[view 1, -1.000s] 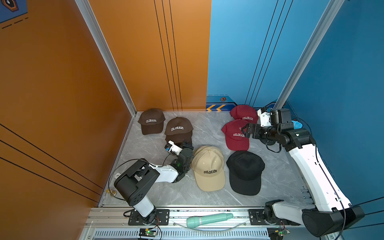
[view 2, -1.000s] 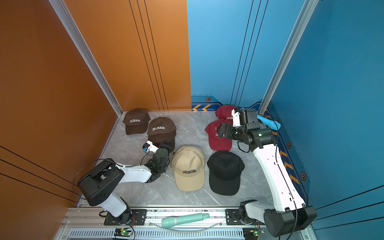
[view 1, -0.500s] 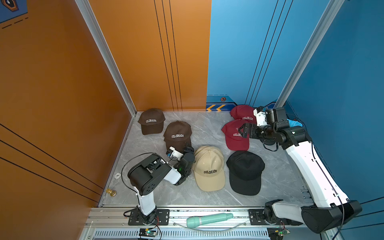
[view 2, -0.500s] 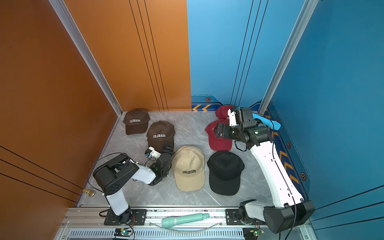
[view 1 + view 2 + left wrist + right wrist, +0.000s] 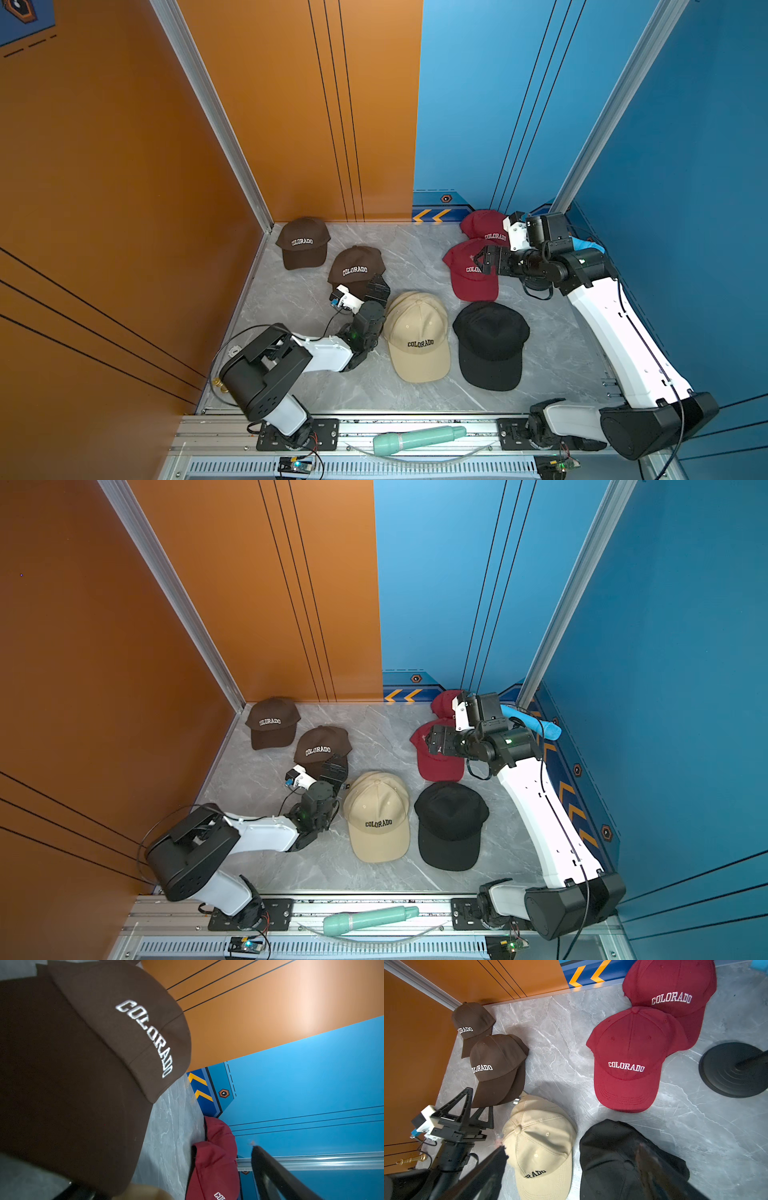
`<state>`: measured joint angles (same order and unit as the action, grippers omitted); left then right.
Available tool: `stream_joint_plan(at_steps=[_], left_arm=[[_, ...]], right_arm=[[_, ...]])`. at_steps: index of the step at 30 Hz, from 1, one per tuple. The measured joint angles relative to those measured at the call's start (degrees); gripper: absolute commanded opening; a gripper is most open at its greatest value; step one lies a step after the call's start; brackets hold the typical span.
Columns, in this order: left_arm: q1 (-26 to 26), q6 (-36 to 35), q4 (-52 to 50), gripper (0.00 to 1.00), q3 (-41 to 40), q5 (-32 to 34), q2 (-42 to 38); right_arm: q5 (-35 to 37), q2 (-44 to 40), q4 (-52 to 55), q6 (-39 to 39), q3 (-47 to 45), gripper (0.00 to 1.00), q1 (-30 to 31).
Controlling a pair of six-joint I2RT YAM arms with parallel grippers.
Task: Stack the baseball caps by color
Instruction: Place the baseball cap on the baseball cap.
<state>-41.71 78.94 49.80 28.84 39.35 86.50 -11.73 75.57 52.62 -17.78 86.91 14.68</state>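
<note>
Both arms point(image 5: 615, 332) show white shells, black joints point(image 5: 257, 374), thin black cables point(image 5: 478, 776).

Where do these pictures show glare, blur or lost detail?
Left wrist view: a pale glare patch on the orange wall, and the close brown cap is dim at its brim; right wrist view: the right claw is out of focus at both fingertips, a dark red cap sharp; both top views: even light, but the black cap shows little detail.

Robot lab cell, probably: orange panels point(image 5: 124, 166), blue panels point(image 5: 478, 124), aluminium posts point(image 5: 214, 116), grey marble-look tabletop point(image 5: 415, 257), arm-mount rail point(image 5: 199, 436) at its front edge.
</note>
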Motion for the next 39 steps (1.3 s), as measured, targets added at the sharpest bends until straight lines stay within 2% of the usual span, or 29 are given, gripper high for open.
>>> stream_joint_plan(at_steps=[7, 14, 19, 25, 34, 39], left_arm=[[1.8, -3.9, -14.2, 0.98, 1.5, -2.8, -14.2], [5.5, -5.7, -22.5, 0.98, 1.5, -7.6, -19.0], [6.5, -4.9, -24.8, 0.98, 1.7, -13.2, -15.4], [6.1, -3.8, -25.0, 0.98, 4.5, -20.1, -7.1], [5.6, -2.9, -20.3, 0.98, 11.2, -24.7, 3.9], [5.5, -2.6, -18.1, 0.98, 14.6, -27.4, 7.4]], right_arm=[[-0.4, 1.2, -2.3, -0.1, 0.0, 1.00, 0.0], [-1.5, 2.1, -5.6, -0.7, -0.3, 1.00, 0.3], [-1.5, 2.4, -6.9, -1.6, -0.3, 1.00, 1.2], [-1.5, 2.6, -6.8, -1.7, -0.3, 1.00, 1.9], [-1.5, 2.5, -5.1, -1.5, -0.4, 1.00, 1.9], [-1.5, 0.7, -4.7, -1.5, -1.6, 1.00, 1.3]])
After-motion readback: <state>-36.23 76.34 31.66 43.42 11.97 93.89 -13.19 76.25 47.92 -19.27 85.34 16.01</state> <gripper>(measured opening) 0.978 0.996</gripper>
